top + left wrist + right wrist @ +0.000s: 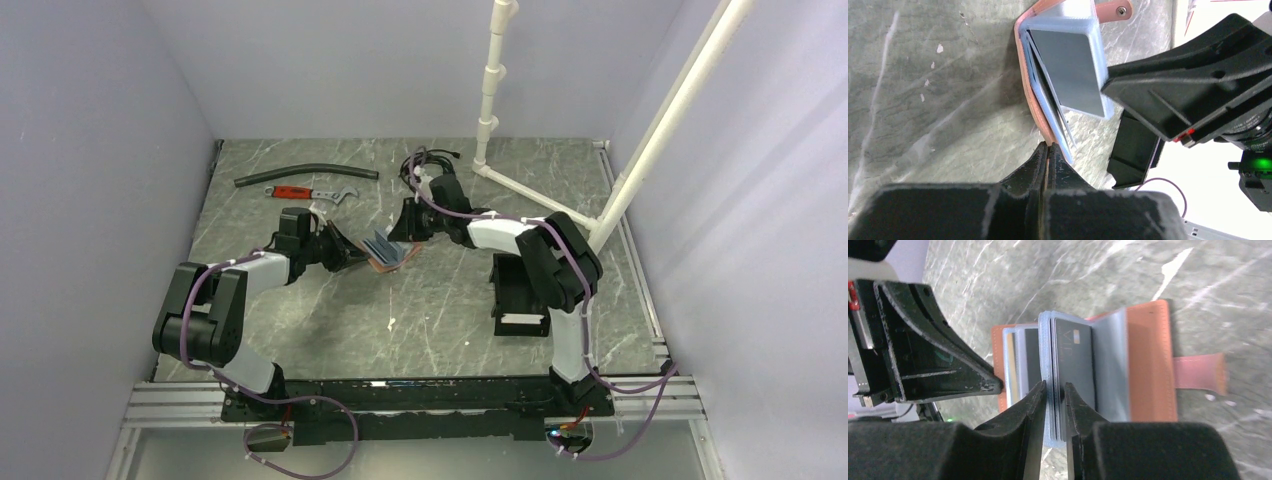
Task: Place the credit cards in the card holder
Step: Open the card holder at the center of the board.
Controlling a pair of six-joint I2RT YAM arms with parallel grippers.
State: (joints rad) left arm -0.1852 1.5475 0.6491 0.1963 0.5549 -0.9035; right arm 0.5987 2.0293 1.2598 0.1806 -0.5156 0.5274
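Just now my left gripper is pressed shut on the rim of the leather snap wallet, holding it open. My right gripper is closed, bar a sliver, on the near edge of the blue plastic sleeves, one carrying a dark credit card. The cards' long axes point straight at my right fingertips. The black tray lies well apart from the wallet, on my right gripper's side, so I judge that one nearer.
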